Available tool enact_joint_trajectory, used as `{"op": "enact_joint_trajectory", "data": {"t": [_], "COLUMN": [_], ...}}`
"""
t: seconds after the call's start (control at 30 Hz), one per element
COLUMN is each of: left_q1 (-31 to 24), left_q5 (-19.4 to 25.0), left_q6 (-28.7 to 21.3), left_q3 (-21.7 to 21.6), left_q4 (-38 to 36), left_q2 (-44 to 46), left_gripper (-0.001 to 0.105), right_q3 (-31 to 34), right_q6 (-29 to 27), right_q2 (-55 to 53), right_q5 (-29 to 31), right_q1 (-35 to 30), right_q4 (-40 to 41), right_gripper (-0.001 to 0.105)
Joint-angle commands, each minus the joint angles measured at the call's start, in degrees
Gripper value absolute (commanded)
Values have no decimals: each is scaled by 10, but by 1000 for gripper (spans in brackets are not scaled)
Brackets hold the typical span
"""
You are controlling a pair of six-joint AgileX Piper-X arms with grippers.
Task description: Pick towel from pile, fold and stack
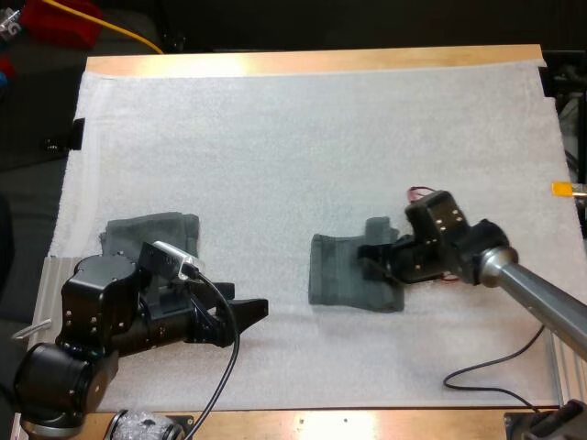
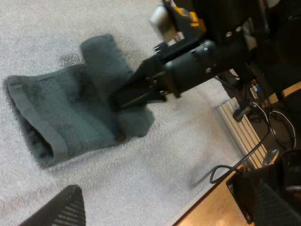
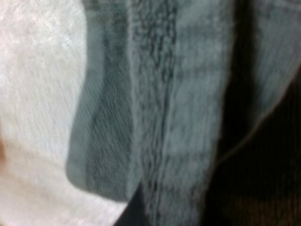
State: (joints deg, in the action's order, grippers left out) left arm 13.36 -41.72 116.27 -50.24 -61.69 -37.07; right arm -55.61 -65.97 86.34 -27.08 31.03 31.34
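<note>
A dark grey-green towel (image 1: 344, 270) lies partly folded on the white mat near its middle, with one flap standing up at the towel's right side. My right gripper (image 1: 369, 261) is low over that side, shut on the towel's fold (image 2: 134, 120); its fingertips (image 2: 117, 102) meet at the cloth. Seen from the right wrist, the towel (image 3: 178, 108) is pressed close, its hemmed edge lying over the mat. A second, folded towel (image 1: 151, 229) sits at the mat's left, behind my left arm. My left gripper (image 1: 255, 308) hovers open left of the middle towel, one finger (image 2: 61, 209) far from the other.
The white mat (image 1: 303, 137) stretches bare toward the far side. The wooden table edge (image 1: 367, 423) runs along the front. A ribbed metal rail (image 2: 235, 127) lies at the table's right side beyond my right arm.
</note>
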Motion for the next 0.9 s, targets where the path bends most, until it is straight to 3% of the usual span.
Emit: {"op": "enact_joint_trajectory", "data": {"t": [0.0,0.27,0.87], "left_q1": [0,0,0], "left_q5": [-5,-5,-5], "left_q6": [5,5,5], "left_q3": [-5,-5,-5], "left_q4": [-2,-2,-2], "left_q2": [1,1,1], "left_gripper": [71,71,71], "right_q3": [-3,-3,-3], "right_q6": [14,55,70], "right_q2": [5,46,86], "right_q5": [-6,-22,-56], "right_q1": [5,7,7], "right_q4": [-18,-52,-84], "right_gripper": [2,2,2]}}
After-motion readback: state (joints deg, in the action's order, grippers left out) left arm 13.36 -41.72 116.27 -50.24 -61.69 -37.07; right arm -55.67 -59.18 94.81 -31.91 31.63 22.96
